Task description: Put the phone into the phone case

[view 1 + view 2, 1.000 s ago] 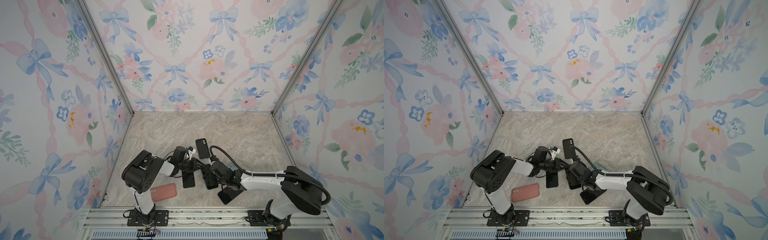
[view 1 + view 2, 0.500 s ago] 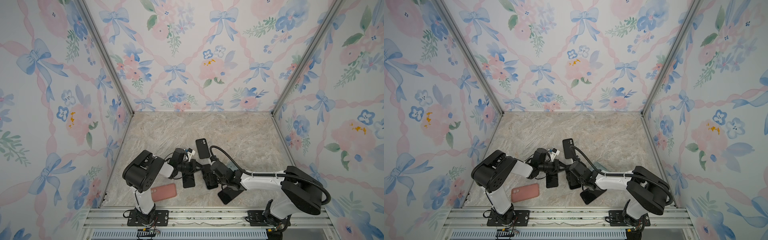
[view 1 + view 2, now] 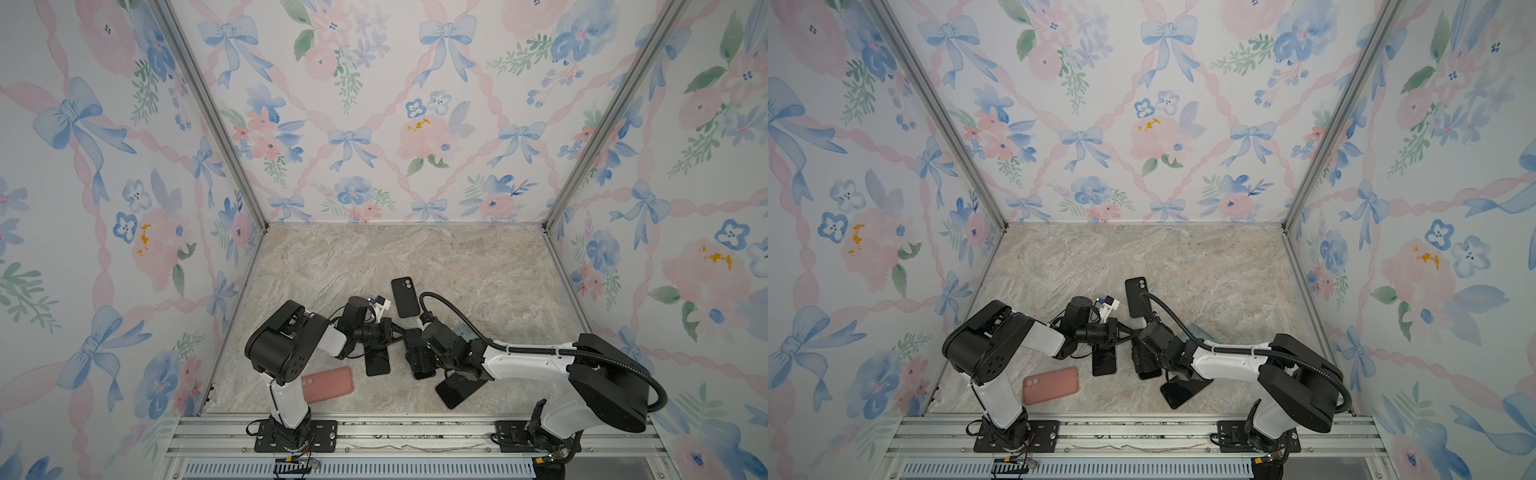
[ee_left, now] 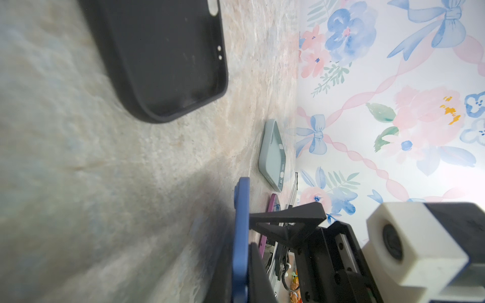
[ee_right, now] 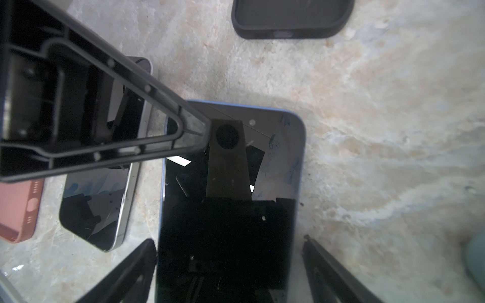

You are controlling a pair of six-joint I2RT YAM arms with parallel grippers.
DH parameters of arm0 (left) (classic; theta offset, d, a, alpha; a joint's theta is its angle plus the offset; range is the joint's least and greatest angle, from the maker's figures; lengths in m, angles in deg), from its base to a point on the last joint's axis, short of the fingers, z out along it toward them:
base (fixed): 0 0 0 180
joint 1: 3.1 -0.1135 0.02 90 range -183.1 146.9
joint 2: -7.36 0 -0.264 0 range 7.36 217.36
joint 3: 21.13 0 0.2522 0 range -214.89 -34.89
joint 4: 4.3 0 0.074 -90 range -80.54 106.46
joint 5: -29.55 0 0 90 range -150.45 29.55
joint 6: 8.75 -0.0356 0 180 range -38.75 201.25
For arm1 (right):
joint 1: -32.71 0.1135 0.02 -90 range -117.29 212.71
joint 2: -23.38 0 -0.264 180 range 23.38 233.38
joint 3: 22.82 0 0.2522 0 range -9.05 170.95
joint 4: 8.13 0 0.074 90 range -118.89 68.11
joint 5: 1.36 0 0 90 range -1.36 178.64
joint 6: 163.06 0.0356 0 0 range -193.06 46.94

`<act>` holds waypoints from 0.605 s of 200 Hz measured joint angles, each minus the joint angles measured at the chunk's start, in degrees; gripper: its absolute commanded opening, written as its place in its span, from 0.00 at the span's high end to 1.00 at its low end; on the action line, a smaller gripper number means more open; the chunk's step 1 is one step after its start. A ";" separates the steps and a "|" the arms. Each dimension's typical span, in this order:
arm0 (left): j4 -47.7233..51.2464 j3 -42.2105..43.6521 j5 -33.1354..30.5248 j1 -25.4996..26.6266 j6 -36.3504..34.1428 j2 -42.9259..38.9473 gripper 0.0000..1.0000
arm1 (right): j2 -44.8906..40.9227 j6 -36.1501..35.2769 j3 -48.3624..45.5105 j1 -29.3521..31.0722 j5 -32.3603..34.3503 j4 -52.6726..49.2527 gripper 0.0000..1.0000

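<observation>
Blue phone [image 5: 228, 210] between fingers [image 5: 131, 270] of spread right tool [image 5: 228, 239]; left tool [image 5: 203, 136] pinching top.

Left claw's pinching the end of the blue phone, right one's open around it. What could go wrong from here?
The left claw pinches only one end of the blue phone while the right claw stands open astride it, so it may pivot or slip if lifted. The silver-edged phone lies close beside it and could get knocked. Nothing holds the black case, which may slide under pressure.
</observation>
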 measured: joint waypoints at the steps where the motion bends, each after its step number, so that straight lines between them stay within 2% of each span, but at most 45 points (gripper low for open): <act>1: -0.02 0.00 0.00 0.00 0.04 0.00 0.94 | -0.07 -0.02 0.04 0.02 0.02 -0.07 0.10; 39: -1.01 0.28 -0.09 0.00 1.77 -0.33 1.00 | -6.51 1.33 2.45 0.61 2.27 -5.01 0.12; 84: -3.19 0.31 -0.50 -0.35 5.31 -1.42 1.00 | -13.29 5.46 3.45 0.50 3.78 -8.98 0.13; 121: -6.27 -0.52 -0.55 -1.60 9.86 -1.46 1.00 | -17.86 8.74 3.76 -2.14 2.82 -11.17 0.15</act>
